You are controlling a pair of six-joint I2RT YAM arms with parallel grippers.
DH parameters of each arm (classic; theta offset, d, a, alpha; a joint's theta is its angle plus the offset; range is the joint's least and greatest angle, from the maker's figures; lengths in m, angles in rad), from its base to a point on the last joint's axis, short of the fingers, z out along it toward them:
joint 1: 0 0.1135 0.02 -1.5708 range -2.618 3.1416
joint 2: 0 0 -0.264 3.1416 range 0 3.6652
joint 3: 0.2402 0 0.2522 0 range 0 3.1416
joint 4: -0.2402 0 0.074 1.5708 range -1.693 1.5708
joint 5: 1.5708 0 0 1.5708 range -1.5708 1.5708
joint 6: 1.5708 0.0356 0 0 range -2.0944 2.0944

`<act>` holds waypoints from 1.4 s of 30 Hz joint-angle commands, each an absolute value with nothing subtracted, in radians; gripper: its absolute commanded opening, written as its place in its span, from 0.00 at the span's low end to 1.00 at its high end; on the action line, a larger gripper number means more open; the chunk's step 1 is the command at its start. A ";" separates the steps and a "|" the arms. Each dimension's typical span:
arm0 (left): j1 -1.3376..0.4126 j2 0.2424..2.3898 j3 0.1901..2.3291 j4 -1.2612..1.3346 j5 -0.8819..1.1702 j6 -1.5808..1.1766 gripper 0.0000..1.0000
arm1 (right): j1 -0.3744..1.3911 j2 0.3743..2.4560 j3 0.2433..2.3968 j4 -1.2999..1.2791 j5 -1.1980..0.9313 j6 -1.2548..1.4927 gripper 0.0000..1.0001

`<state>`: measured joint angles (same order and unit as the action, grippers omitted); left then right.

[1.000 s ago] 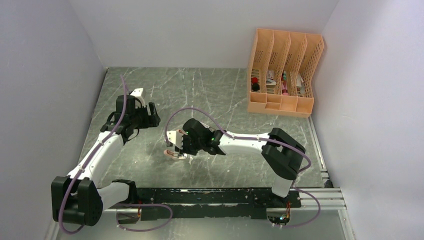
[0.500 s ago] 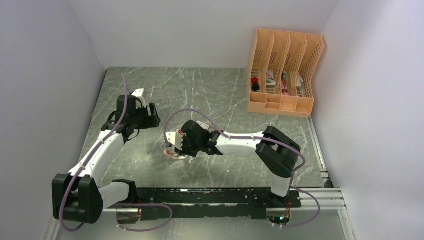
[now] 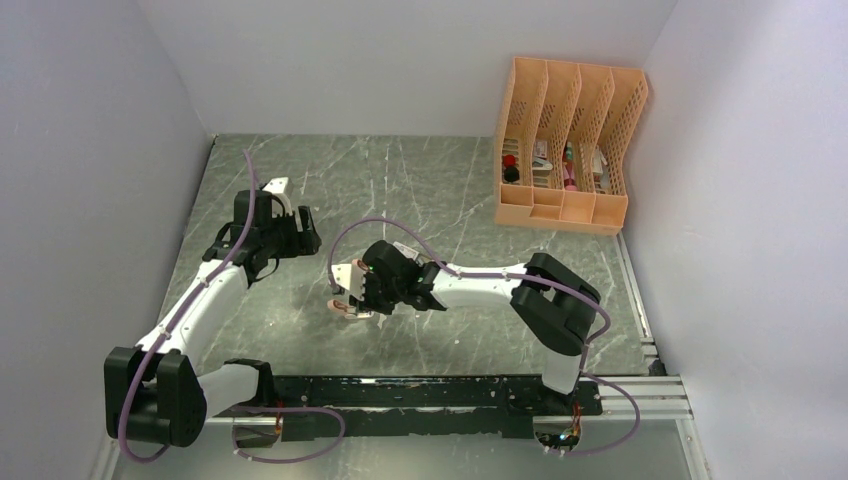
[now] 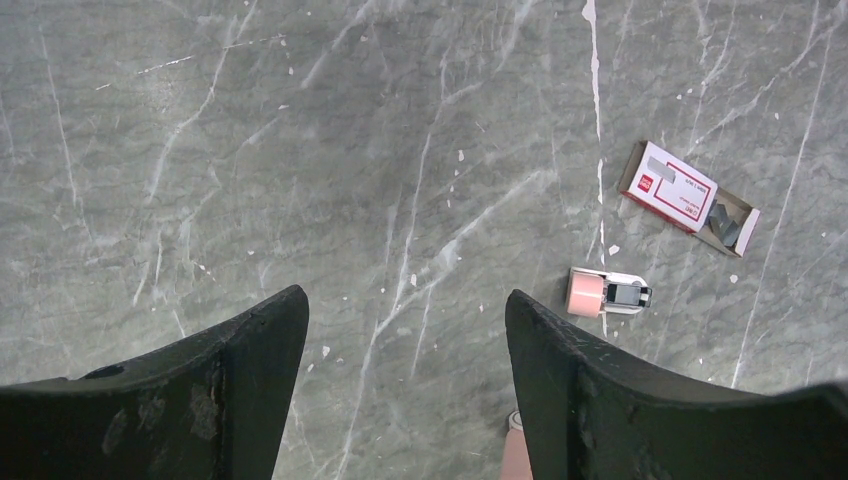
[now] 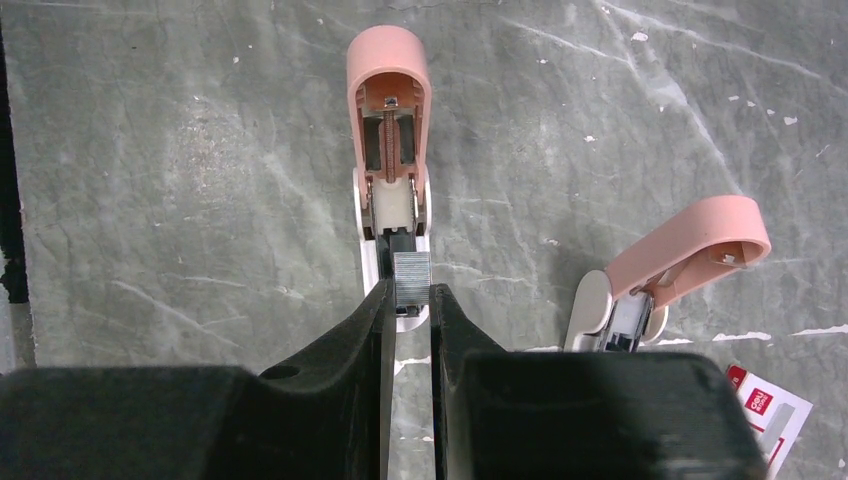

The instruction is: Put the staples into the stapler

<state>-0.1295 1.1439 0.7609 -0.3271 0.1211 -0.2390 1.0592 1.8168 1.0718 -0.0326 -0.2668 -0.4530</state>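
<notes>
Right pincer [image 5: 412, 296] grips staples [image 5: 411, 278] above open stapler [image 5: 389, 80].

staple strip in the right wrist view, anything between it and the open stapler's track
Nothing visible does. The thin silvery staple strip, pinched by the jaws of the right gripper, sits right at the near end of the flipped-open salmon-pink stapler.

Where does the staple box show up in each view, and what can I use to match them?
Top external: partly visible, just behind the right gripper.
Left wrist: the box lies upper right, its tray slid out at the right end.
Right wrist: bottom right corner, cut off by the edge.
Shared landmark: the pink stapler lying next to it, likely the same one in both wrist views.
</notes>
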 commanded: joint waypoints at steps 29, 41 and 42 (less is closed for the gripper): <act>-0.119 1.152 0.803 -0.336 0.145 -0.227 0.76 | 1.055 1.859 1.114 -0.025 -0.278 -0.460 0.09; -0.120 1.154 0.805 -0.337 0.145 -0.226 0.76 | 1.055 1.861 1.117 -0.032 -0.294 -0.461 0.09; -0.120 1.154 0.804 -0.337 0.146 -0.225 0.76 | 1.055 1.864 1.117 -0.033 -0.296 -0.462 0.09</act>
<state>-0.1295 1.1488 0.7624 -0.3305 0.1211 -0.2386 1.0592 1.8503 1.0927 -0.0284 -0.2787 -0.4538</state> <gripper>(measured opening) 0.763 0.184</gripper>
